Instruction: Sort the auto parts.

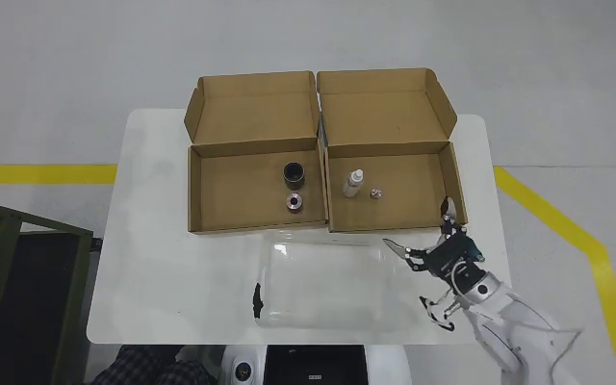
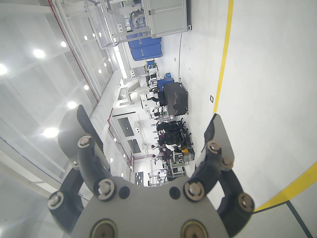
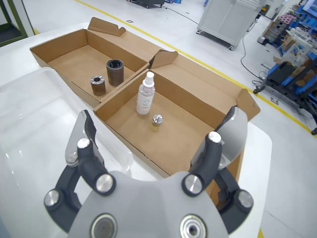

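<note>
You can't make out the small dark object at the clear tray's edge. The left box holds a tall dark sleeve and a shorter bushing. The right box holds a spray bottle and a small metal cap. Your right gripper hovers wide open and empty at that box's near corner. The left gripper is also spread and empty, facing the room.

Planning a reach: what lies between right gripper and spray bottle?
A small metal fitting on the box floor, close to the spray bottle; the right wrist view shows it.
</note>
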{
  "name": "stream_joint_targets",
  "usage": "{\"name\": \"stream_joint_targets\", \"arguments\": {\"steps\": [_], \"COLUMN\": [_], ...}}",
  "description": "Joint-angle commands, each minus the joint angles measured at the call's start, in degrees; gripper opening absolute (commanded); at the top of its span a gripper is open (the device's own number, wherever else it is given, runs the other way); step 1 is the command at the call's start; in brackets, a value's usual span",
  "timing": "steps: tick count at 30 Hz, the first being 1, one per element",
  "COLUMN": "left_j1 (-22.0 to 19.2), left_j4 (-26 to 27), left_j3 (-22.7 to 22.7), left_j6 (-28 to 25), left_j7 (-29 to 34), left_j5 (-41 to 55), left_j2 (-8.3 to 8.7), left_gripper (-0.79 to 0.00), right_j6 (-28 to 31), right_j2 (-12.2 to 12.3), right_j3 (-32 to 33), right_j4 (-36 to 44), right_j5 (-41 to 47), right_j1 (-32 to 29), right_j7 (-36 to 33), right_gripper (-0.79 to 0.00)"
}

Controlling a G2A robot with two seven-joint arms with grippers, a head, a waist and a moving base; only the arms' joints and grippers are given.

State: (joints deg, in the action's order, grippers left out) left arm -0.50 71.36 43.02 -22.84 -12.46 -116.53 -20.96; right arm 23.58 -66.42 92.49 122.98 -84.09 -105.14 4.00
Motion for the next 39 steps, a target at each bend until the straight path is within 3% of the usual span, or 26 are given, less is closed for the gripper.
{"name": "stream_joint_targets", "arguments": {"steps": [1,15,39], "left_j1": [0.00,0.00,0.00], "left_j4": [0.00,0.00,0.00], "left_j3": [0.00,0.00,0.00], "left_j6": [0.00,0.00,0.00], "left_j7": [0.00,0.00,0.00], "left_j5": [0.00,0.00,0.00], "left_j2": [0.00,0.00,0.00], "left_gripper": [0.000,0.000,-0.001], "right_j6": [-1.13,-5.92,-6.33], "right_j2": [0.03,-0.27,-0.42], "right_j3": [2.30,11.45,11.64], "right_j4": [0.21,2.48,2.45], "right_j5": [0.62,2.12,3.48], "right_j1": [-2.20,-12.63,-13.16], "right_j7": [1.86,10.73,11.96], "right_gripper": [0.000,0.000,0.000]}}
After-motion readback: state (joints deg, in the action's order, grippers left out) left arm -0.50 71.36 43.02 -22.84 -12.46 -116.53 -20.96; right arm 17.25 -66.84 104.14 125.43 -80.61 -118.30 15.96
